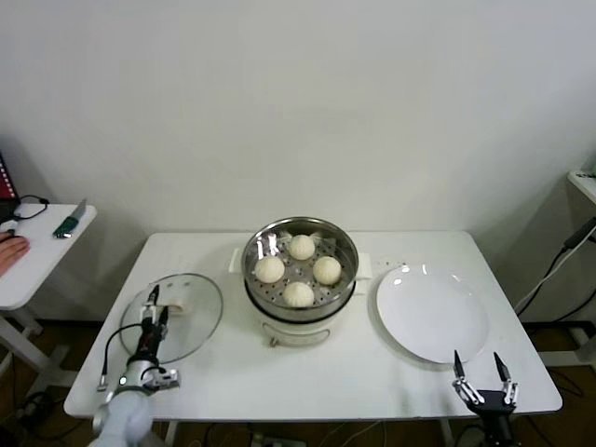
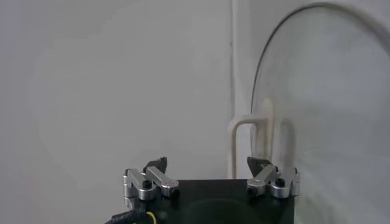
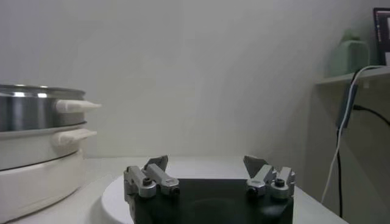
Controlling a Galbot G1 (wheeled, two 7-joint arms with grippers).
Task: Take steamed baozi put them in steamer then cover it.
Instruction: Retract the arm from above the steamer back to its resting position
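Note:
Four cream-white baozi [image 1: 299, 269] sit inside the shiny steel steamer [image 1: 345, 244], which stands on a white pot base at the table's middle. The clear glass cover [image 1: 200, 324] lies flat on the table left of the steamer, with its white handle [image 1: 180, 304] at the centre. My left gripper [image 1: 155, 305] is open and empty, low over the cover, just short of the handle [image 2: 262, 137]. My right gripper [image 1: 482, 367] is open and empty at the table's front right edge, near the plate. The steamer also shows in the right wrist view [image 3: 33, 108].
A flat white plate [image 1: 431, 313] lies right of the steamer. A small side table [image 1: 37, 251] with a knife and cable stands at far left. Cables hang at the far right.

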